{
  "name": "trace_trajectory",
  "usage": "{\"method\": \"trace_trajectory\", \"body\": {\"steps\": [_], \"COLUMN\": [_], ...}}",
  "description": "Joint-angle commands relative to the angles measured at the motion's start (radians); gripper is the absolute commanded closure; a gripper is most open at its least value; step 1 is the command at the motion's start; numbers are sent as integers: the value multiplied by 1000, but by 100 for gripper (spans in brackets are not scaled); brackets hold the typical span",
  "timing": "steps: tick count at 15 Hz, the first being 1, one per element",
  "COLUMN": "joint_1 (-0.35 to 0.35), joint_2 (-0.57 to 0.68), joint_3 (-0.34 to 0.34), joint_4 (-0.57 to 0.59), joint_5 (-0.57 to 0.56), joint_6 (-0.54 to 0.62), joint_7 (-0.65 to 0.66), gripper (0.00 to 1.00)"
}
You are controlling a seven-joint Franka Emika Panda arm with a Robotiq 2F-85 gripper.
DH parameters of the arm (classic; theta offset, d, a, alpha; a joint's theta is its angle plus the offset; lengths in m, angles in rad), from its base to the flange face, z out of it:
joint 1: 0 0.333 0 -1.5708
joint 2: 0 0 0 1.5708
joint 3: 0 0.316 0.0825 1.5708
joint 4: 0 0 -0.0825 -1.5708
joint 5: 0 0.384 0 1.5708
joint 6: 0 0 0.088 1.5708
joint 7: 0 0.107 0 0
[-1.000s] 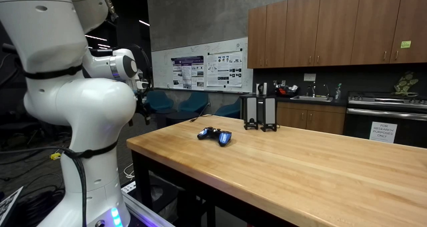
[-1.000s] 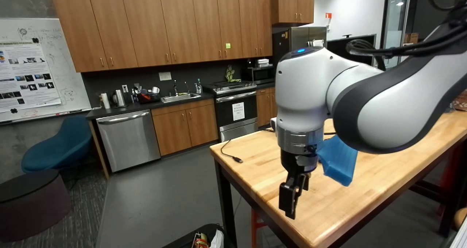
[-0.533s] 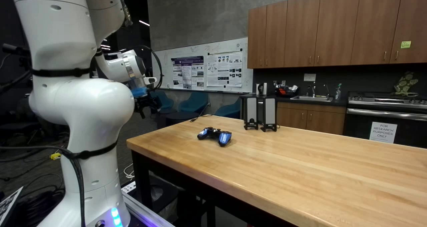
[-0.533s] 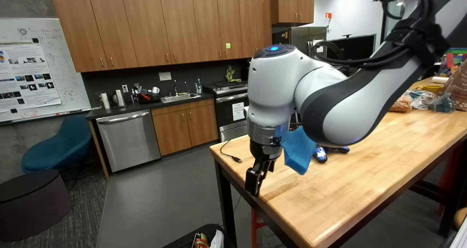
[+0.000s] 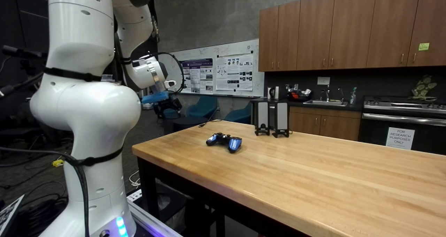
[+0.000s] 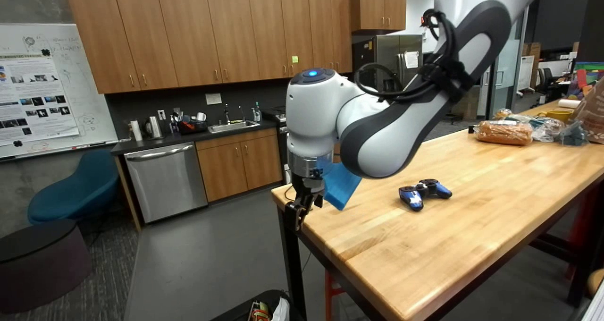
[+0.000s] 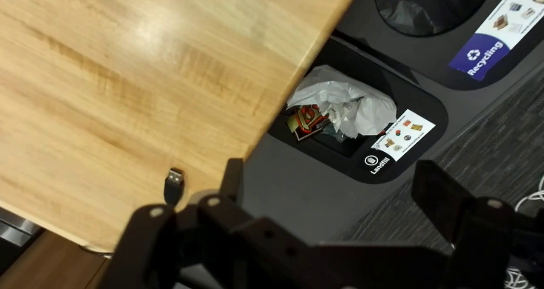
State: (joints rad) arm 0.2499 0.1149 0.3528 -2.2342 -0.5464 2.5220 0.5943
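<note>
My black gripper [image 7: 329, 170] stands open, its two fingers [image 7: 233, 178] wide apart with nothing between them. In an exterior view the gripper [image 6: 304, 212] hangs tilted by the edge of the wooden table [image 6: 472, 226], touching nothing that I can see. A blue piece [image 6: 341, 185] sits beside the wrist. Nearest in the wrist view are a USB plug [image 7: 173, 187] on the tabletop and, below the table, a landfill bin [image 7: 365, 174] holding a white bag [image 7: 365, 106] and a wrapper. A blue and black game controller [image 5: 235, 145] lies on the table in both exterior views.
Two grey-fronted speakers [image 5: 263, 115] stand at the table's far edge. A recycling bin [image 7: 442, 68] adjoins the landfill bin. Bagged bread [image 6: 502, 133] and other bags [image 6: 573, 133] lie toward one end of the table. Teal chairs [image 5: 202, 106] stand beyond it.
The arm has swung: the gripper shifts left and slightly up in an exterior view, uncovering the controller and the bread. The gripper stays open. Objects on the table have not moved.
</note>
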Motion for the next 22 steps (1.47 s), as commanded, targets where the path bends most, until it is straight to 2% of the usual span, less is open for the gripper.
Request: {"method": "trace_trajectory", "body": {"steps": [1, 11, 22], "joint_1": [47, 86, 70], "joint_2": [107, 288, 441], "joint_3": [-80, -227, -265], "joint_4": [137, 387, 604], "joint_5": [-13, 92, 261], "joint_6": [-42, -120, -295], "joint_7": [-12, -92, -215], "gripper": [0, 0, 0]}}
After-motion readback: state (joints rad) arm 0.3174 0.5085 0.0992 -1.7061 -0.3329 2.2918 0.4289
